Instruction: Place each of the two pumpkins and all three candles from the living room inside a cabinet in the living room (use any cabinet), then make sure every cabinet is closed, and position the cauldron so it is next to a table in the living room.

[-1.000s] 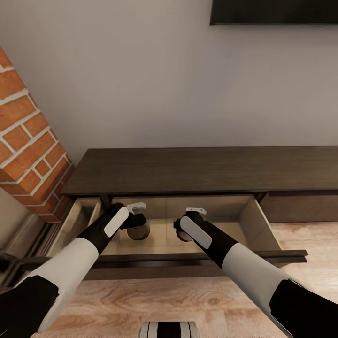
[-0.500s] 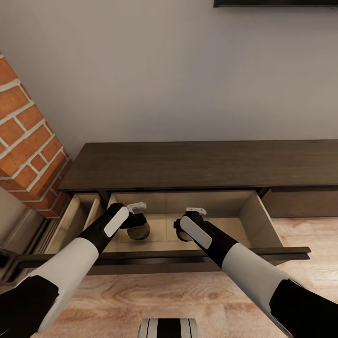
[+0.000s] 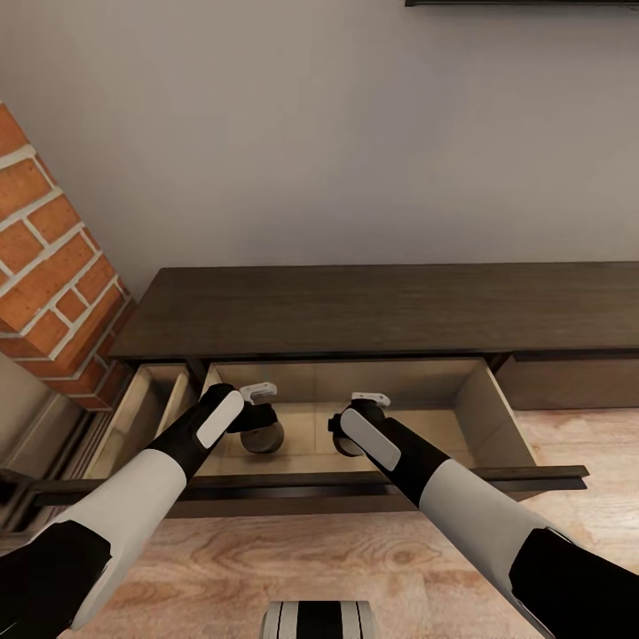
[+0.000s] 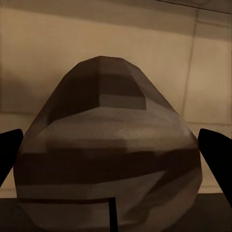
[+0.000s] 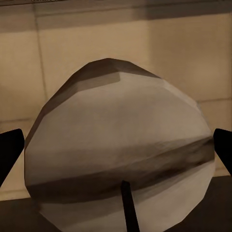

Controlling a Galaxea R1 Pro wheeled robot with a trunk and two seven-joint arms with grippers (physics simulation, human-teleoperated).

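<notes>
Against the pale wall stands the cabinet (image 3: 373,311), its long dark-brown top bare, with a wide drawer (image 3: 484,413) pulled out toward the robot and showing a pale beige interior. Both arms reach down into this drawer. The left tool (image 3: 259,417) holds a candle (image 3: 263,435) between its fingers; in the left wrist view this left candle (image 4: 108,145) appears as a beige-tan faceted body with a dark wick line, and the two dark fingertips (image 4: 9,154) press at either side of it, so the tool is closed on it. The right tool (image 3: 366,417) likewise grips a second candle (image 3: 346,441); in the right wrist view that right candle (image 5: 121,154) sits between the fingertips (image 5: 9,154), with the drawer's beige back wall beyond. Both candles are low inside the drawer, near its floor, well apart from each other; whether they touch the floor cannot be told. Left of this drawer a narrower compartment (image 3: 146,413) also stands open beside a red brick column (image 3: 53,266). Light wooden flooring (image 3: 293,559) lies below the drawer's front.
</notes>
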